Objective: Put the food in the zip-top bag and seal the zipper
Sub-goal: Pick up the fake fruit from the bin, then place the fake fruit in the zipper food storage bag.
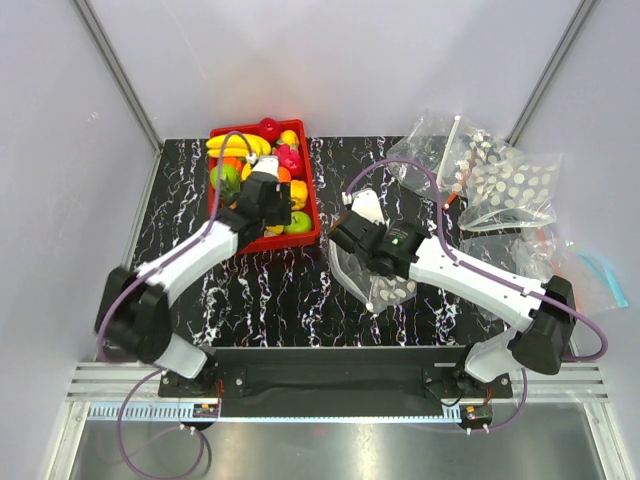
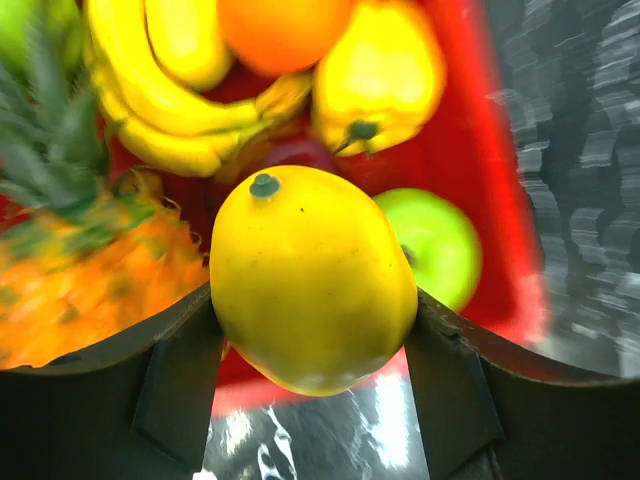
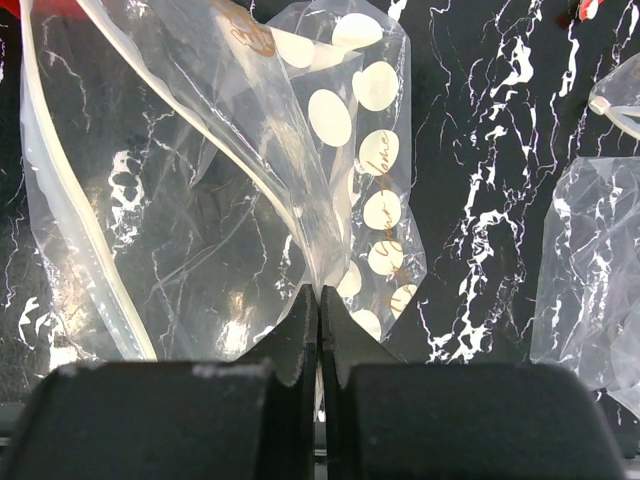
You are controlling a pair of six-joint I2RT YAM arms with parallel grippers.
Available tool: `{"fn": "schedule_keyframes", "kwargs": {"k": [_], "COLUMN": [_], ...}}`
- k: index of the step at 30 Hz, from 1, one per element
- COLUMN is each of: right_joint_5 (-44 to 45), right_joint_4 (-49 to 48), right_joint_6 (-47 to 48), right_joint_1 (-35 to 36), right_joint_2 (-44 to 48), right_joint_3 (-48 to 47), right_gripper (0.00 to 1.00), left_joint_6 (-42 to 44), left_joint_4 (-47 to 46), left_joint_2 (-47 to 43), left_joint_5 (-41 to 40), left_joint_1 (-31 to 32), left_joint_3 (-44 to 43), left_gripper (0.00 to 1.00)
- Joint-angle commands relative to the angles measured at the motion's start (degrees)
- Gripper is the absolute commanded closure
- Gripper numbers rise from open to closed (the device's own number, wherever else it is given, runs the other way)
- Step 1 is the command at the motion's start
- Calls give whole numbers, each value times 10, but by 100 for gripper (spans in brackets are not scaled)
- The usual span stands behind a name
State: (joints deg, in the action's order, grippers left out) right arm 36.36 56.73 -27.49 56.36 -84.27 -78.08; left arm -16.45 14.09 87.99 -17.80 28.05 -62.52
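My left gripper (image 2: 312, 330) is shut on a smaller yellow fruit (image 2: 310, 280) and holds it over the near edge of the red tray (image 2: 470, 130). A green apple (image 2: 435, 245) and a bunch of yellow bananas (image 2: 170, 110) lie in the tray behind it. In the top view the left gripper (image 1: 268, 200) is over the tray (image 1: 314, 200), with the bananas (image 1: 235, 145) and apple (image 1: 298, 222) visible. My right gripper (image 3: 319, 300) is shut on a fold of the dotted zip-top bag (image 3: 200, 200), right of the tray (image 1: 385, 280). Its white zipper (image 3: 70, 200) runs along the left edge.
The tray also holds a spiky orange pineapple (image 2: 80, 260), an orange fruit (image 2: 285, 30), another yellow fruit (image 2: 385, 80) and red and pink fruits (image 1: 285, 155). More clear bags, one dotted (image 1: 505, 185), lie at the back right. A blue-edged bag (image 1: 605, 270) is at the far right.
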Motion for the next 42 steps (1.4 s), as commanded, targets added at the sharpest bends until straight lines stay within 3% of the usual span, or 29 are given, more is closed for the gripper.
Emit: {"fn": "schedule_keyframes", "kwargs": {"k": [1, 7, 13, 17, 23, 36, 42], "right_joint_5": [-1, -15, -34, -65, -105, -123, -102], "right_joint_4": [-36, -54, -60, -58, -56, -55, -50], "right_joint_6": [-12, -22, -27, -34, -38, -44, -52], "right_joint_1": [-8, -13, -17, -18, -19, -20, -20], "right_joint_2": [18, 15, 6, 4, 3, 25, 49], "right_joint_3": [8, 4, -8, -21, -35, -36, -42], "right_gripper": [100, 100, 100, 100, 100, 100, 100], "left_joint_6": [-11, -90, -204, -211, -215, -141, -161], "left_joint_4": [-36, -97, -257, -388, -495, -475, -467], "left_joint_2": [-118, -250, -364, -410, -396, -278, -237], "left_joint_5": [62, 174, 290, 265, 252, 158, 175], "left_joint_1": [2, 3, 28, 88, 140, 223, 227], "left_joint_3": [21, 107, 237, 314, 365, 331, 328], "left_gripper": [46, 47, 48, 49, 49, 48, 27]}}
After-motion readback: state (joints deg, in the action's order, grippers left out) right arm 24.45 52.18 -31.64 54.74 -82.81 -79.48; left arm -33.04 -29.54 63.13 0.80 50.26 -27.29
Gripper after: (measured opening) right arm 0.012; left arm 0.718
